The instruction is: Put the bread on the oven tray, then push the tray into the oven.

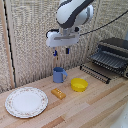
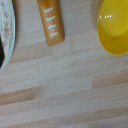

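The bread point(image 1: 58, 93) is lying flat on the wooden table point(image 1: 95, 107), between the white patterned plate point(image 1: 26, 101) and the yellow bowl point(image 1: 78, 84), just in front of the blue mug point(image 1: 59, 75). Nothing is touching it, so you are looking at a piece that is waiting to be picked, with open wood on both long sides for the fingers to come down. In the wrist view the bread point(image 2: 51, 21) is showing its pale score marks, with the bowl point(image 2: 114, 27) well apart from it and the plate's rim point(image 2: 6, 35) nearer on the other side.

Your clamp point(image 1: 60, 51) is hanging high above the mug and the bread, holding nothing; its blue tips are standing somewhat apart, so I judge the jaws to be parted, ready for a descent. Judging by the wrist view, the camera is not yet centred on the bread, so you are likely needing to shift before lowering.

The oven point(image 1: 116, 55) is sitting at the exterior view's right with its door down, and the oven pan point(image 1: 96, 70) is jutting out toward the table, probably left drawn out so the bread can be laid on it before the pan is slid home.
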Motion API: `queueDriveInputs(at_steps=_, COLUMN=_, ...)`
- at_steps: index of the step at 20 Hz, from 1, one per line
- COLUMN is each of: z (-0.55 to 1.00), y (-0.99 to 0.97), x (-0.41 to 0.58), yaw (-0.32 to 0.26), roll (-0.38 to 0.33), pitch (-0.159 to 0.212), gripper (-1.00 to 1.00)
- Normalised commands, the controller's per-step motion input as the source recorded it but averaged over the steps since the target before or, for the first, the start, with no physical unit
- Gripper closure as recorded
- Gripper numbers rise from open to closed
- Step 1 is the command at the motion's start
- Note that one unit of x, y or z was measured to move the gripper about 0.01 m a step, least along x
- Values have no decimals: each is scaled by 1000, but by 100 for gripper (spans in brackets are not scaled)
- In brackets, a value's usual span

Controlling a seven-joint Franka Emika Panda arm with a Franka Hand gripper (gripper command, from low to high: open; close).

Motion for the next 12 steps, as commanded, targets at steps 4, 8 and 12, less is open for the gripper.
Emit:
queueDriveInputs(at_steps=4, z=-364, y=361, x=-324, yaw=28, roll=-43, pitch=62, gripper=-100)
queueDriveInputs(at_steps=8, z=-319, y=301, x=-290, yaw=38, roll=-46, pitch=80, gripper=-100)
queueDriveInputs(at_steps=12, z=-361, y=172, x=-154, yaw=84, roll=-46, pitch=72, gripper=-100)
